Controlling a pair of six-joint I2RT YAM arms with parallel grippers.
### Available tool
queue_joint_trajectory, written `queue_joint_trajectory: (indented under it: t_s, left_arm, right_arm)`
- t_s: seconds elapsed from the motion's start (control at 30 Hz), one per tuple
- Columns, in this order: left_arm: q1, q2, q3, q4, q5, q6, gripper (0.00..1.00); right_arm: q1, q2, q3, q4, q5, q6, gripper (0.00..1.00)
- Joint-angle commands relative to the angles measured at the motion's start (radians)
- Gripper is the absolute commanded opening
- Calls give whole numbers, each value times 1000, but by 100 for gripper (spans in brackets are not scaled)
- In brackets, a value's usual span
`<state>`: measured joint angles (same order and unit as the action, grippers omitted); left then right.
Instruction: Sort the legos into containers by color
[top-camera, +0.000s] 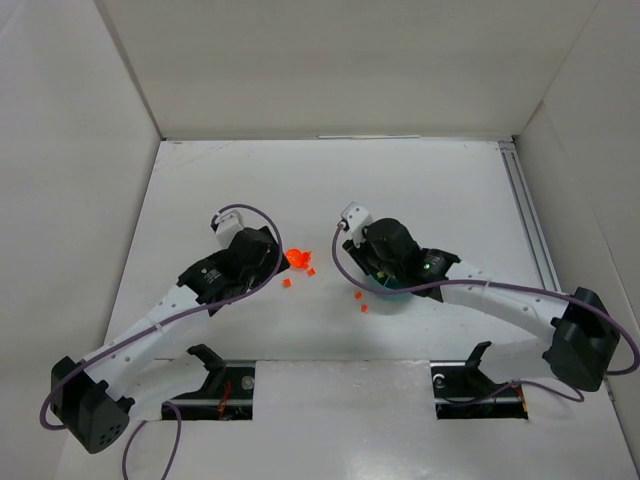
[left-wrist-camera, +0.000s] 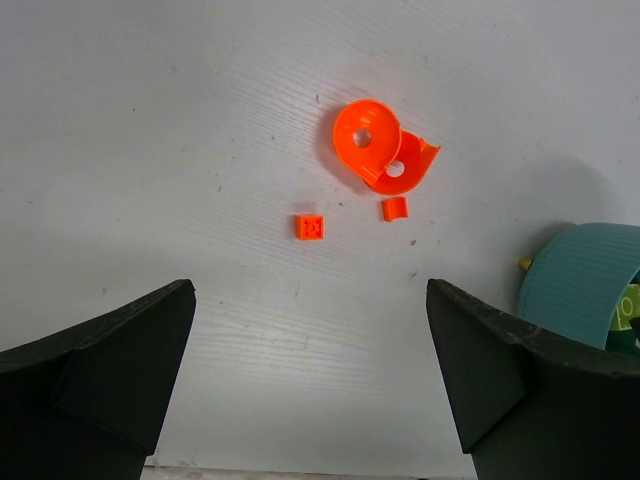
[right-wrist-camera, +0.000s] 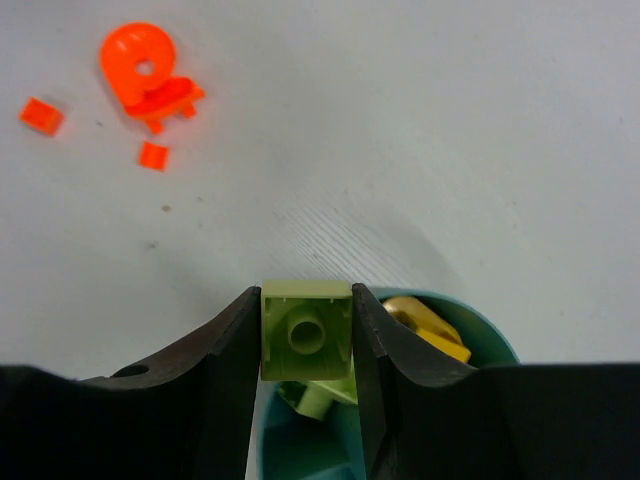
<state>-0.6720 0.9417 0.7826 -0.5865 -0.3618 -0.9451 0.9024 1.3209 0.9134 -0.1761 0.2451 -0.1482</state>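
Lime-green and square, the small hard-plastic brick (right-wrist-camera: 306, 340) is pinched by its two flat side walls between the fingers of the right hand (right-wrist-camera: 306, 312). It hangs just over the rim of the round teal plastic dish (right-wrist-camera: 492, 335), on the side facing the orange pieces. Inside the dish, another lime-green piece (right-wrist-camera: 318, 400) lies under the brick and a yellow piece (right-wrist-camera: 430, 332) lies beside it; I cannot tell which sections they occupy.

The brick looks light, rigid and smooth-sided, so an off-centre pinch might let it twist or slip. The opposite flat walls, as held now, seem the best grip.

Outside the dish, near but not touching it, an orange ring-shaped plastic disc (left-wrist-camera: 362, 138), a tiny orange square plate (left-wrist-camera: 311, 227) and an orange curved bit (left-wrist-camera: 395, 208) lie on the white surface (left-wrist-camera: 150, 120). The left hand (left-wrist-camera: 310, 345) hovers over them, spread wide and holding nothing.
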Motion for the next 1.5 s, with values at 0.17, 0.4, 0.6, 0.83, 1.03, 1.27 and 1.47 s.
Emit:
queue_joint_trajectory:
  t_s: [0.17,0.4,0.6,0.83,1.03,1.27,1.47]
  left_arm:
    - [3,28,38,47,24,26,100]
    - [3,48,47,47,34,26,100]
    - [3,66,56,56,43,26,100]
    - [3,77,67,56,43,35,100]
    - [3,86,67,65,52,45,100]
    - [3,95,67,65,52,45,100]
    - [23,138,67,83,87,54,100]
  right_arm:
    - [-102,-55,-74,-37,-13,-17,23]
    - [-112,-46,-93,-28,-13,-17,29]
    - [-112,-66,-93,-28,-23,-17,40]
    - [-112,-132,-93,-46,-41,-17,53]
    - [-112,-161,-93,-56,-41,-17,55]
    - [-112,-172,-93,-56,-41,-17,42]
    - [-87,-183,-84,-34,-104,-140,55]
